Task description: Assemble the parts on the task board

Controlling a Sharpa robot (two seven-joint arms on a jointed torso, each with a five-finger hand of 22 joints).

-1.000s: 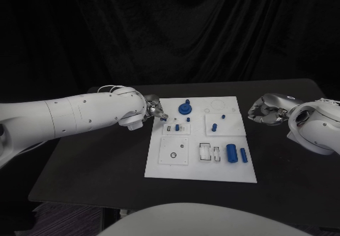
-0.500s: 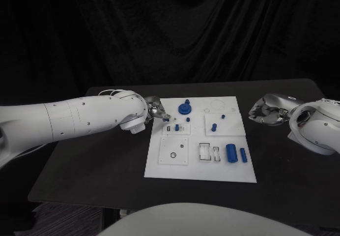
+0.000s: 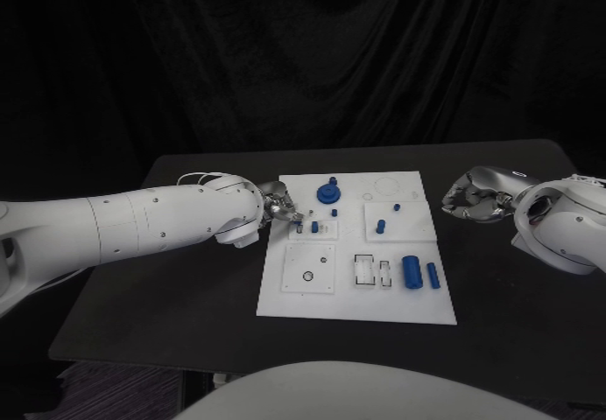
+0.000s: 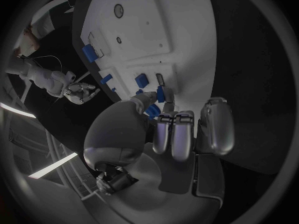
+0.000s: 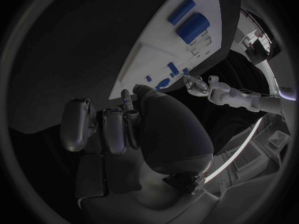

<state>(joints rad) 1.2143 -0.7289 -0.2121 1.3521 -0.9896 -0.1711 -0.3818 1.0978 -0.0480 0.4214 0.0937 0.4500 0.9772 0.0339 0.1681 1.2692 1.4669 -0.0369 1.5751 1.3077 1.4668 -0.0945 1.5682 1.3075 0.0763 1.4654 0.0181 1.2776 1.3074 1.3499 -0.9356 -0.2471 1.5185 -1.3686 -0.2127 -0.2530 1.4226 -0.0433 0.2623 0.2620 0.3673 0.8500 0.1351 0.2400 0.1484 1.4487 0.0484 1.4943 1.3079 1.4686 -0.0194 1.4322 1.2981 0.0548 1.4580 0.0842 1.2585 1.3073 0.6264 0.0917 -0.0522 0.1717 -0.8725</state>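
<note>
Holding a small blue peg [image 4: 161, 93] pinched at the tips of its fingers [image 4: 167, 129], our left hand [image 3: 278, 208] hovers over the left edge of the white board [image 3: 379, 302], just beside the small oblong block with one upright blue peg [image 3: 314, 227]. We judge the step in hand to be seating this peg in a hole there. To do it well we should keep the peg upright, line it up squarely over the hole before lowering, and come down slowly so it does not knock the neighbouring peg. Further along the board lie a round blue knob [image 3: 331, 191], a short peg [image 3: 382, 227], and two blue cylinders [image 3: 413, 269]. Off the board's right edge, above the bench [image 3: 165, 289], our right hand [image 3: 477, 197] waits with fingers curled in on nothing, well apart from the work.
</note>
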